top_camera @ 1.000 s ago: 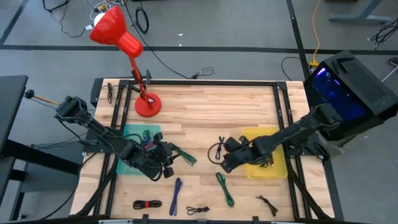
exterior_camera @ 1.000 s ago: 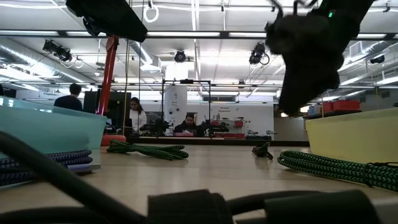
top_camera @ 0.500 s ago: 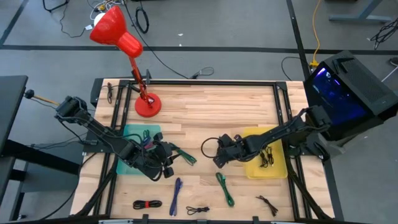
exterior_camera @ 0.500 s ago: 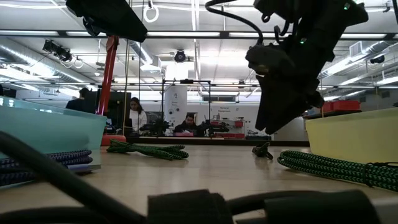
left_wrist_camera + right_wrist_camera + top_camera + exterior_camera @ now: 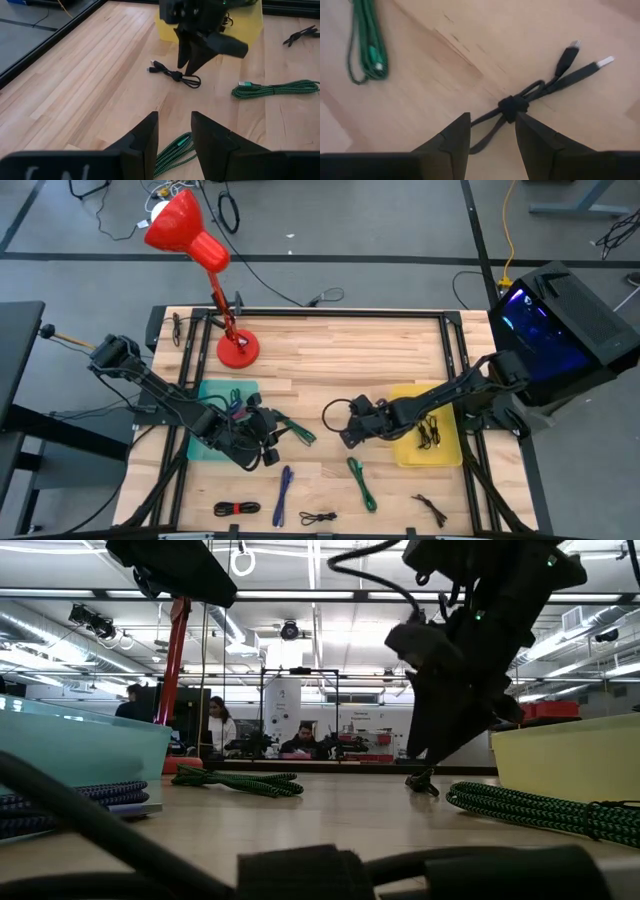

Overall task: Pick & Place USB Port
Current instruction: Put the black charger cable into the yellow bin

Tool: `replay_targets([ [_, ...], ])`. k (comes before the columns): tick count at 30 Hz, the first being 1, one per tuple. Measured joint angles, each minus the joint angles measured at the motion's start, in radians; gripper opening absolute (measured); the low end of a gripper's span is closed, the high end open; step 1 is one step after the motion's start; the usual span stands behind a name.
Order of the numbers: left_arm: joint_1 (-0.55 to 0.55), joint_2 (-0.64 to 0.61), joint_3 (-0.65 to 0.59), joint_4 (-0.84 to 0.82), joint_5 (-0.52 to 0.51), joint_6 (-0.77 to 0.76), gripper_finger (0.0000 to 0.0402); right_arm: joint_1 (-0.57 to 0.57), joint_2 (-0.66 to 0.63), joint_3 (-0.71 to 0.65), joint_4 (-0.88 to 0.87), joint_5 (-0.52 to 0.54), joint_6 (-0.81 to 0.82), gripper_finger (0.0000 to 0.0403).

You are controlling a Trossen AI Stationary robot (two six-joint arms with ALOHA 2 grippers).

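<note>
The black USB cable [image 5: 512, 107], bundled by a strap, lies flat on the wooden table with its two plugs [image 5: 590, 56] spread apart. My right gripper [image 5: 492, 117] is open and points down just above it, a finger on each side of the looped end, touching nothing. The left wrist view shows the same cable [image 5: 175, 76] under the right gripper [image 5: 189, 64]. In the high view the right gripper [image 5: 348, 432] covers the cable. My left gripper [image 5: 173, 117] is open and waits beside the teal bin [image 5: 208, 442].
A yellow bin [image 5: 446, 448] holding two black cables stands just right of the right gripper. The teal bin holds several cables. Green cables [image 5: 362, 482] [image 5: 297, 430], a blue one [image 5: 283, 490] and black bundles [image 5: 318, 517] [image 5: 432, 505] lie near the front. A red lamp [image 5: 237, 348] stands at the far left.
My right gripper has moved from the yellow bin's edge toward the table's left and come down, tipping its fingers toward the black USB cable. The cable has stayed where it lay.
</note>
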Motion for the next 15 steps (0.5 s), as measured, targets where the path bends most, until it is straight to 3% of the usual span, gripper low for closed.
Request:
replay_targets([
  [6,0.0,0.0,0.0,0.0,0.0,0.0,0.0122,-0.003,0.069,0.0,0.034,-0.035,-0.027,0.0157],
  [15,0.0,0.0,0.0,-0.001,0.0,0.0,0.0122,-0.006,0.074,-0.001,0.049,-0.013,-0.012,0.0157],
])
